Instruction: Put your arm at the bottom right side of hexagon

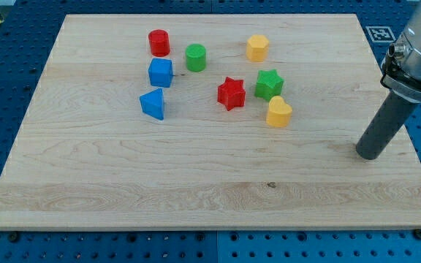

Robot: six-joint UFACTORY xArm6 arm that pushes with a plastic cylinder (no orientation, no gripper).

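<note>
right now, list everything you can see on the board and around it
red cylinder: 1, red, top left of the group
green cylinder: 1, green, right of the red cylinder
yellow hexagon: 1, yellow, top right of the group
blue cube: 1, blue, below the red cylinder
blue triangle block: 1, blue, below the cube
red star: 1, red, centre
green star: 1, green, right of the red star
yellow heart: 1, yellow, below the green star
wooden board: 1, light wood
my tip: 1, dark, view's right, far from all blocks
</note>
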